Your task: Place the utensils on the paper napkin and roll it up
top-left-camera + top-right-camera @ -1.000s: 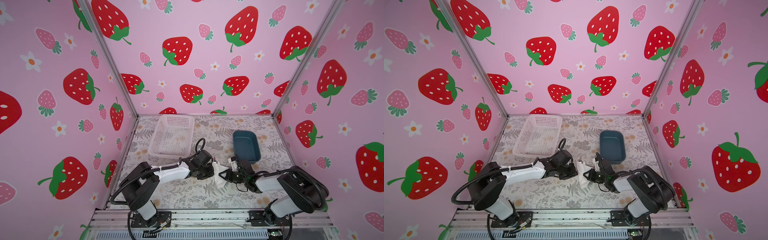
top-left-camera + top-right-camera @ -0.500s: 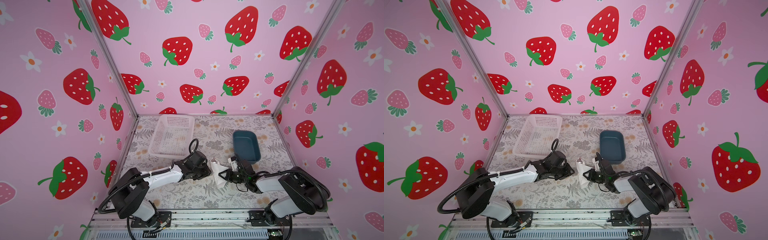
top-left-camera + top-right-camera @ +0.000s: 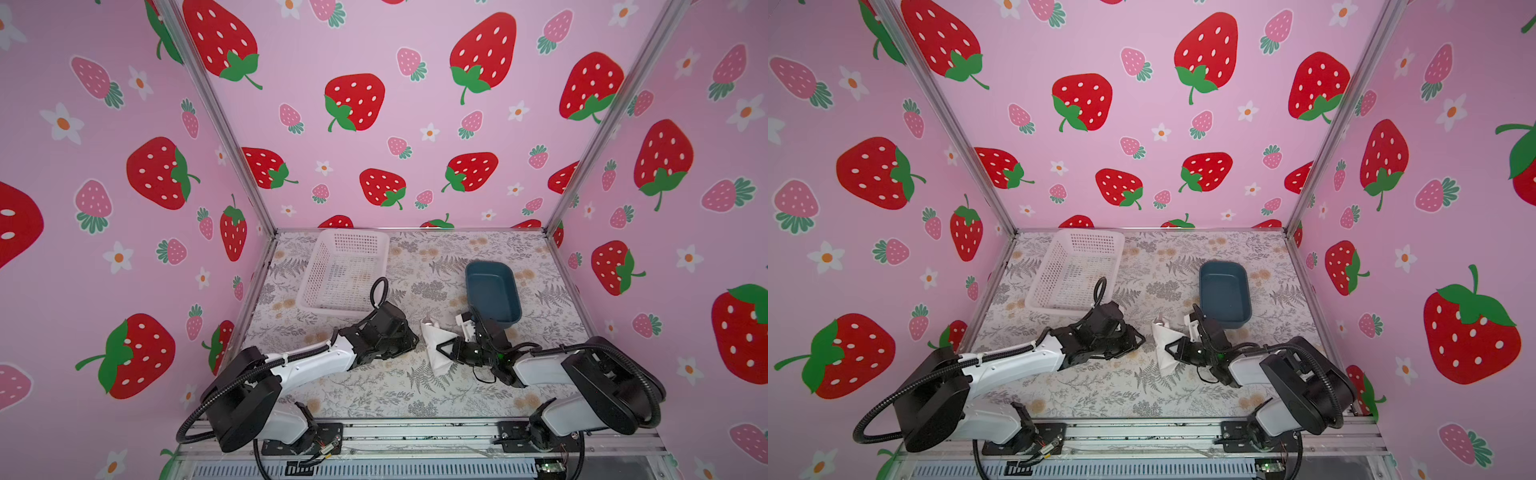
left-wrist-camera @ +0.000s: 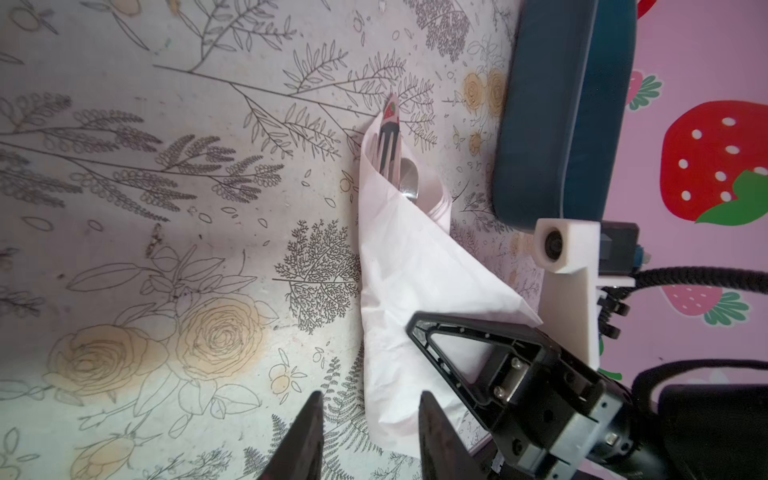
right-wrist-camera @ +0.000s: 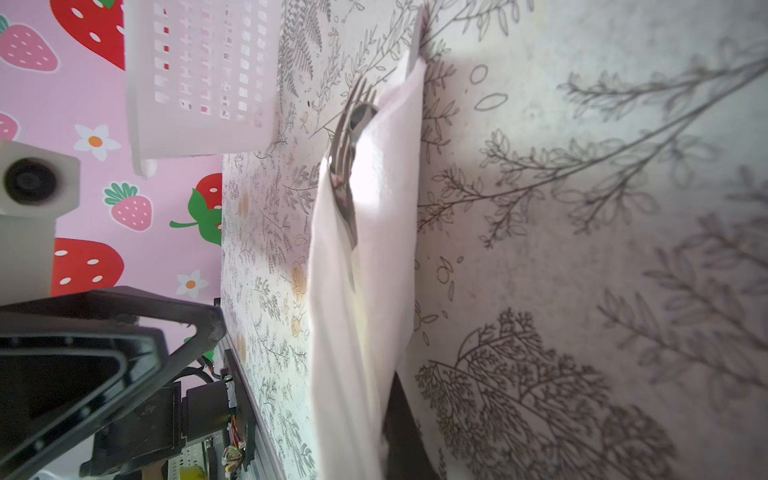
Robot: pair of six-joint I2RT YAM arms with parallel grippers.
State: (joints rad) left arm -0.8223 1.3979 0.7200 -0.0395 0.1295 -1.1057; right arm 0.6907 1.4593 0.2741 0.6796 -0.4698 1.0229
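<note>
The paper napkin (image 3: 435, 351) lies mid-table on the floral table cover (image 3: 374, 386), rolled into a loose cone around the utensils (image 5: 345, 183). The fork (image 4: 388, 139) tines and the spoon (image 4: 409, 185) bowl poke out of its far end, near the dark blue tray (image 3: 492, 291). The right gripper (image 3: 441, 348) is closed, pinching the napkin's right flap. The left gripper (image 4: 370, 399) sits just beside the napkin's left edge, jaws parted, holding nothing.

white basket (image 3: 320, 266) back left | blue tub (image 3: 492, 291) right | floral mat (image 3: 374, 395)
</note>
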